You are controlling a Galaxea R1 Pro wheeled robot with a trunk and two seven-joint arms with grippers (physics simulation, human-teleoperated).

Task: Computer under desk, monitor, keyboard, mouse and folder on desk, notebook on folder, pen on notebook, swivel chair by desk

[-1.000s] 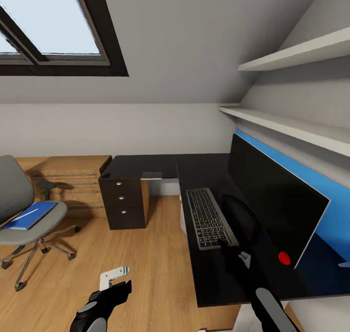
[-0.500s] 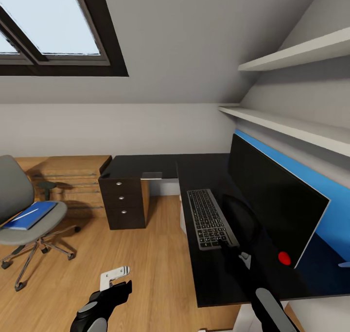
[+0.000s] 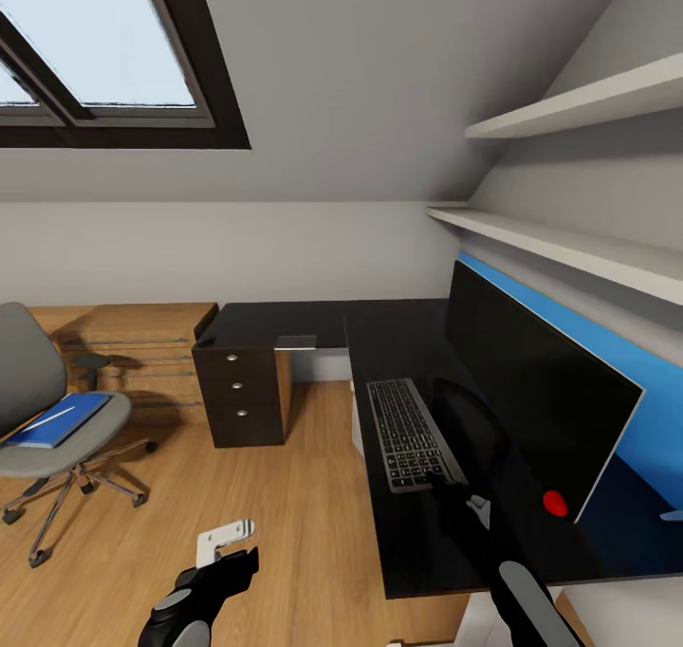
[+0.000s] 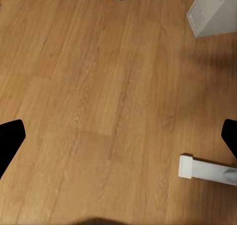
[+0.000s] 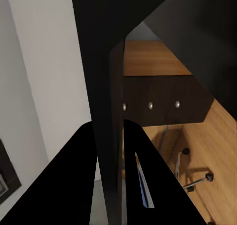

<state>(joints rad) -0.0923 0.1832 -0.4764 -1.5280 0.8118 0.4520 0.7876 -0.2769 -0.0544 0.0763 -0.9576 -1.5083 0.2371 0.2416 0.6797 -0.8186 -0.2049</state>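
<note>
The keyboard (image 3: pixel 411 435) has slid slightly toward the lower right of the head view since a second ago, its near corner pinched by the right gripper (image 3: pixel 438 481) on the black counter (image 3: pixel 417 552) beside the monitor (image 3: pixel 531 391). At far left, the chair (image 3: pixel 57 419) carries the blue folder (image 3: pixel 59 419); thin and probably light and smooth, it is best taken by an overhanging edge. At lower left, the left gripper (image 3: pixel 226 541) hangs spread over bare floor. The stiff, slim keyboard should slide readily on the glossy top.
</note>
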